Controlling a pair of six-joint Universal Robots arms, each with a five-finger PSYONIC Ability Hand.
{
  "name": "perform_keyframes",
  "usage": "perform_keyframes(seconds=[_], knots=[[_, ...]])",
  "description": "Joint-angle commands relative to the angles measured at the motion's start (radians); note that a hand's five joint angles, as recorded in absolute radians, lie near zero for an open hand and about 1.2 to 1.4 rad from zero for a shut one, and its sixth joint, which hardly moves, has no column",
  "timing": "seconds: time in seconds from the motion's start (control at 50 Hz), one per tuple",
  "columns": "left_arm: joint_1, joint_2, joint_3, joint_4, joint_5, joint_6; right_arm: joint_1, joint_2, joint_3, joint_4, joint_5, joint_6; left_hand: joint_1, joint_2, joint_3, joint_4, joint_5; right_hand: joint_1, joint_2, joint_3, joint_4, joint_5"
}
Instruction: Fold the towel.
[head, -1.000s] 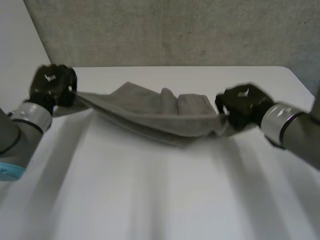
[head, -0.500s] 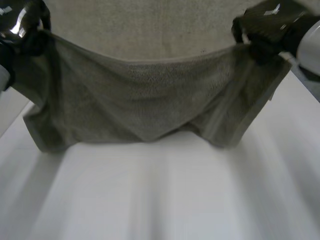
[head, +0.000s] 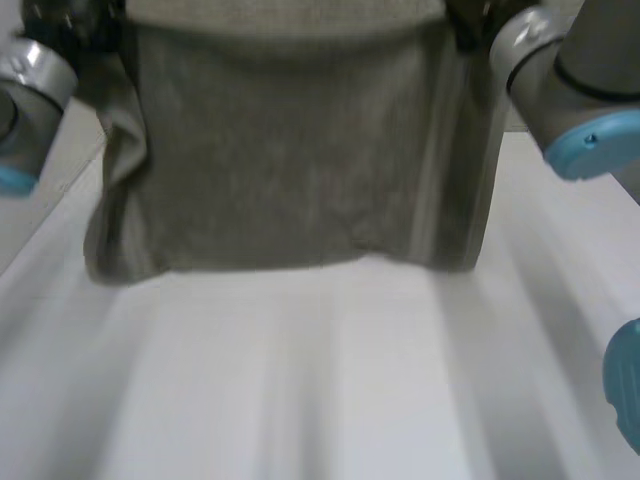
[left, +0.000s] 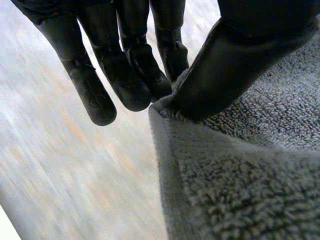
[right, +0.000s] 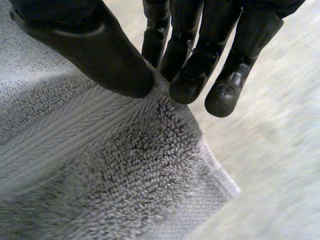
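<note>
Two corners, two pinches: the left hand (left: 235, 55) clamps thumb against fingers on the upper-left corner of the grey towel (head: 290, 170), the right hand (right: 85, 45) on the upper-right. The towel hangs curtain-like across the frame's upper half, its lower edge close to the white counter (head: 300, 400).

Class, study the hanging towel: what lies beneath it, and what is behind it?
Beneath the towel the white table shows. The left robot hand and right robot hand pinch its upper corners, and the cloth covers whatever is behind it, so that cannot be seen.
</note>
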Motion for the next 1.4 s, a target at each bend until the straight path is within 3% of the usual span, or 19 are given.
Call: perform_keyframes(seconds=[0.02,0.14,0.24,0.28,0.3,0.34,0.4,0.44,0.6,0.82,0.9,1.08,1.2,1.4], knots=[[-0.023,0.023,0.141,0.007,-0.027,-0.024,0.000,-0.019,-0.037,-0.092,0.004,0.006,0.148,0.054,0.057,0.038,0.131,0.587,0.105,0.060,0.059,0.034],[-0.023,0.034,0.044,0.003,-0.012,-0.062,0.001,-0.044,0.100,-0.052,-0.011,0.004,0.148,0.054,0.057,0.038,0.131,0.587,0.105,0.060,0.059,0.034],[-0.012,0.055,-0.164,0.007,0.016,-0.043,-0.007,-0.074,0.227,0.083,-0.062,0.007,0.148,0.054,0.057,0.038,0.131,0.587,0.105,0.060,0.059,0.034],[0.008,0.092,-0.344,0.023,0.084,-0.004,-0.016,-0.090,0.373,0.229,-0.159,0.000,0.148,0.054,0.057,0.038,0.131,0.587,0.105,0.060,0.059,0.034],[0.008,0.092,-0.345,0.023,0.085,-0.004,-0.016,-0.090,0.374,0.230,-0.160,0.000,0.148,0.054,0.057,0.038,0.131,0.587,0.105,0.060,0.059,0.034],[0.054,0.118,-0.530,0.050,0.147,0.080,-0.034,-0.136,0.603,0.307,-0.270,-0.010,0.148,0.054,0.057,0.038,0.131,0.587,0.105,0.060,0.059,0.034],[0.072,0.127,-0.620,0.063,0.174,0.132,-0.046,-0.173,0.736,0.290,-0.322,-0.014,0.148,0.054,0.057,0.038,0.131,0.587,0.105,0.060,0.059,0.034],[0.085,0.144,-0.766,0.075,0.210,0.229,-0.072,-0.235,0.962,0.203,-0.387,-0.037,0.148,0.054,0.057,0.038,0.131,0.587,0.105,0.060,0.059,0.034],[0.092,0.147,-0.977,0.076,0.241,0.375,-0.082,-0.350,1.273,-0.001,-0.312,-0.103,0.148,0.054,0.057,0.038,0.131,0.587,0.105,0.060,0.059,0.034],[0.099,0.186,-1.026,0.089,0.230,0.399,-0.112,-0.498,1.465,-0.109,-0.243,-0.103,0.148,0.054,0.057,0.038,0.131,0.587,0.105,0.060,0.059,0.034],[0.099,0.184,-1.028,0.116,0.226,0.396,-0.146,-0.553,1.486,-0.158,-0.221,-0.097,0.148,0.054,0.057,0.038,0.131,0.587,0.105,0.060,0.059,0.034],[0.094,0.158,-1.042,0.165,0.195,0.392,-0.172,-0.562,1.508,-0.178,-0.181,-0.105,-0.308,-0.403,-0.400,-0.419,-0.325,0.587,0.105,0.060,0.059,0.034],[0.094,0.126,-1.039,0.178,0.141,0.398,-0.171,-0.558,1.515,-0.184,-0.181,-0.105,-0.347,-0.442,-0.439,-0.458,-0.364,0.587,0.105,0.060,0.059,0.034],[0.094,0.120,-1.040,0.182,0.137,0.392,-0.181,-0.550,1.509,-0.186,-0.178,-0.105,-0.312,-0.407,-0.404,-0.423,-0.330,0.587,0.105,0.060,0.059,0.034]])
